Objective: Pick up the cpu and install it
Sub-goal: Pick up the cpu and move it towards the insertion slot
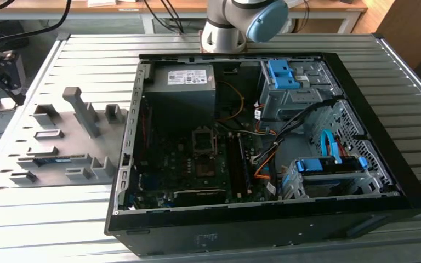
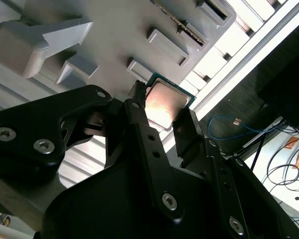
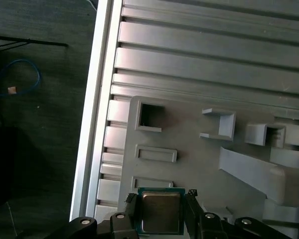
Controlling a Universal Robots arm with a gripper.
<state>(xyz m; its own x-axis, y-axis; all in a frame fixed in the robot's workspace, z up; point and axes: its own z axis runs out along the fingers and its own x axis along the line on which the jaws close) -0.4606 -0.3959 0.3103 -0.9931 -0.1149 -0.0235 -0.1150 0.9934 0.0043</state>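
Note:
In both wrist views my gripper (image 2: pixel 162 107) (image 3: pixel 161 199) is shut on the cpu (image 2: pixel 164 102) (image 3: pixel 161 211), a small square chip with a pale silvery top and a green rim. One black finger (image 2: pixel 139 124) (image 3: pixel 194 209) presses on each of two opposite edges. The chip hangs over the grey fixture plate (image 3: pixel 189 129) (image 2: pixel 114 35) (image 1: pixel 64 142), close to the table's edge. The open computer case (image 1: pixel 269 137) lies on the table, with the motherboard's socket (image 1: pixel 203 141) in its middle.
The fixture plate carries raised blocks, pockets and a tall post (image 1: pixel 83 112). A blue-green memory stick (image 1: pixel 50 160) rests on it. Beyond the slatted table's edge (image 3: pixel 89 149) is dark floor with a blue cable (image 3: pixel 20 79). The arm's base (image 1: pixel 225 33) stands behind the case.

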